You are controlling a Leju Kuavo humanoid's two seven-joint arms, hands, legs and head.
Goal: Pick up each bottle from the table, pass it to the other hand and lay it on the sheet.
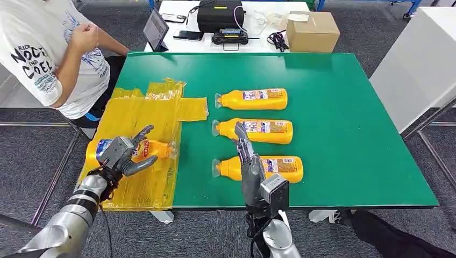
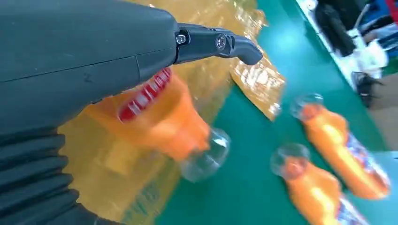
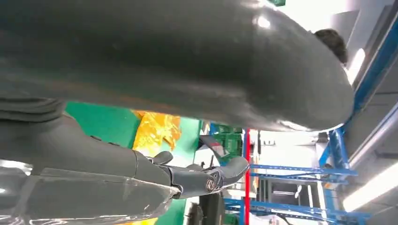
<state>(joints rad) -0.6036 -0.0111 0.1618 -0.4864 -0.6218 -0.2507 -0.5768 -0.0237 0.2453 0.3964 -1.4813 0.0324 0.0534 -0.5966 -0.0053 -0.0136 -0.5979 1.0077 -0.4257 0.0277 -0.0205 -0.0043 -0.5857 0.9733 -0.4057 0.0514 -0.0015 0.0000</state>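
Left robot hand [image 1: 125, 156] hiding much of sheet bottle [image 1: 152, 149], nearest table bottle [image 1: 279, 167] partly behind right robot hand [image 1: 248, 161]

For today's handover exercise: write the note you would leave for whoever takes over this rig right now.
Left hand: fingers apart over the orange plastic bottle lying on the crinkled yellow sheet; grip unclear.
Right hand: open, empty, raised above the nearest of three orange bottles on the green table.
Done: one bottle on the sheet.
Left: near bottle, middle bottle, far bottle.
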